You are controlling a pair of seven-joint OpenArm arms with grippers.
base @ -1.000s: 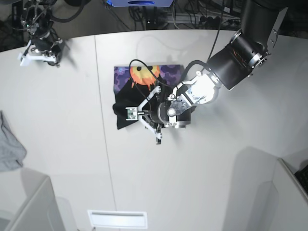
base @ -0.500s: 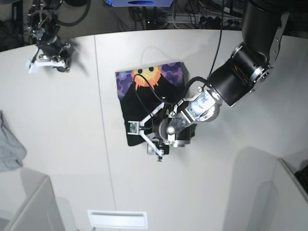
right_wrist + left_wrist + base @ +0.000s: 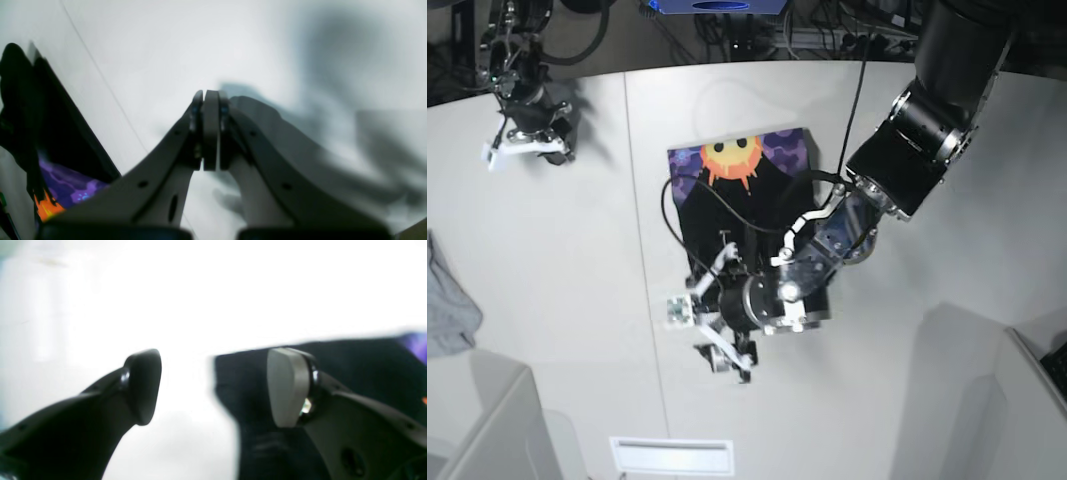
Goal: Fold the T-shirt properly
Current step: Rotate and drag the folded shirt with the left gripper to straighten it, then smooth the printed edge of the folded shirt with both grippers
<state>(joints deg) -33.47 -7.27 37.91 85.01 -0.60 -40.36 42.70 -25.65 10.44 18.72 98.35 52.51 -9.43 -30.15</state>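
Note:
The T-shirt [image 3: 747, 195] lies folded into a rectangle at mid-table, sun face [image 3: 732, 158] at its far end and black cloth nearer. My left gripper [image 3: 697, 335] is open and empty just past the shirt's near left corner. In the left wrist view the left gripper [image 3: 213, 386] straddles the edge of the black cloth [image 3: 360, 363], one finger over bare table and one over cloth. My right gripper [image 3: 522, 148] hovers at the far left of the table, away from the shirt. In the right wrist view the right gripper [image 3: 210, 100] is shut on nothing, with the shirt [image 3: 60, 143] at the left edge.
A small grey cloth [image 3: 447, 300] lies at the table's left edge. A white slotted panel [image 3: 670, 455] sits at the front edge. Grey box corners stand at the front left [image 3: 487, 430] and front right [image 3: 987, 400]. Cables hang behind the table.
My left gripper has moved toward the table's front, off the shirt's near left corner. The shirt now lies longer and flatter. My right gripper has shifted slightly.

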